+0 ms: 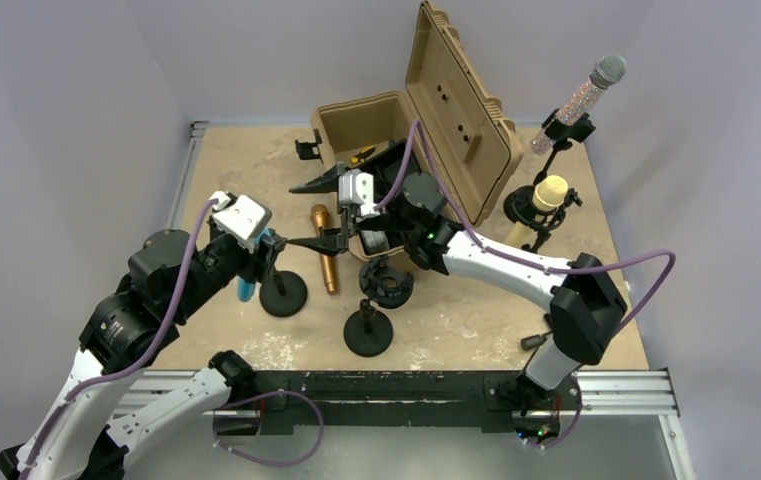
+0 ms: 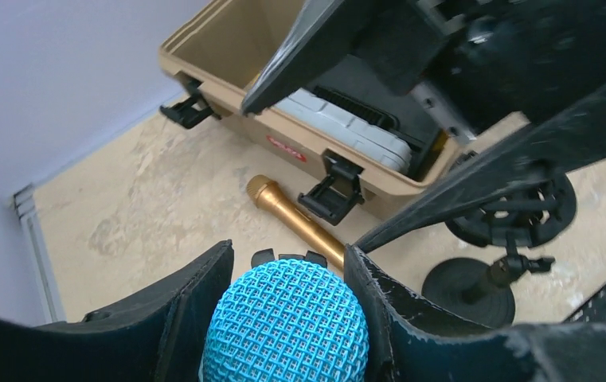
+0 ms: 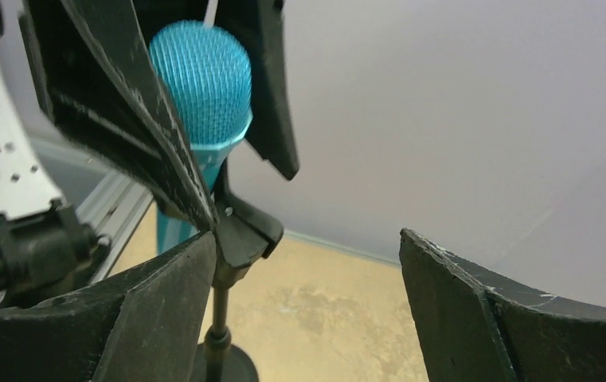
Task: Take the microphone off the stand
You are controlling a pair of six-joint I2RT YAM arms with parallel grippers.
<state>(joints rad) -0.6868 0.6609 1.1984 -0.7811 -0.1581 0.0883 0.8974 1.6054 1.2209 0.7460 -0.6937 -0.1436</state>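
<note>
A blue microphone [image 1: 246, 288] with a mesh head [image 2: 283, 326] sits tilted in the clip [image 3: 240, 231] of a black stand [image 1: 283, 293] at the left of the table. My left gripper [image 1: 259, 262] is shut on its head, one finger on each side [image 2: 287, 253]. In the right wrist view the head [image 3: 201, 79] shows between those fingers, above the stand's pole [image 3: 218, 318]. My right gripper [image 1: 291, 215] is open and empty, just right of the stand; the clip sits by its left finger [image 3: 307, 278].
A gold microphone [image 1: 324, 250] lies on the table beside the open tan case [image 1: 456, 110]. One empty stand stands [image 1: 368, 330] [image 1: 386, 282] near the middle. At the back right, a sparkly microphone [image 1: 581, 100] and a cream one [image 1: 548, 193] sit on stands.
</note>
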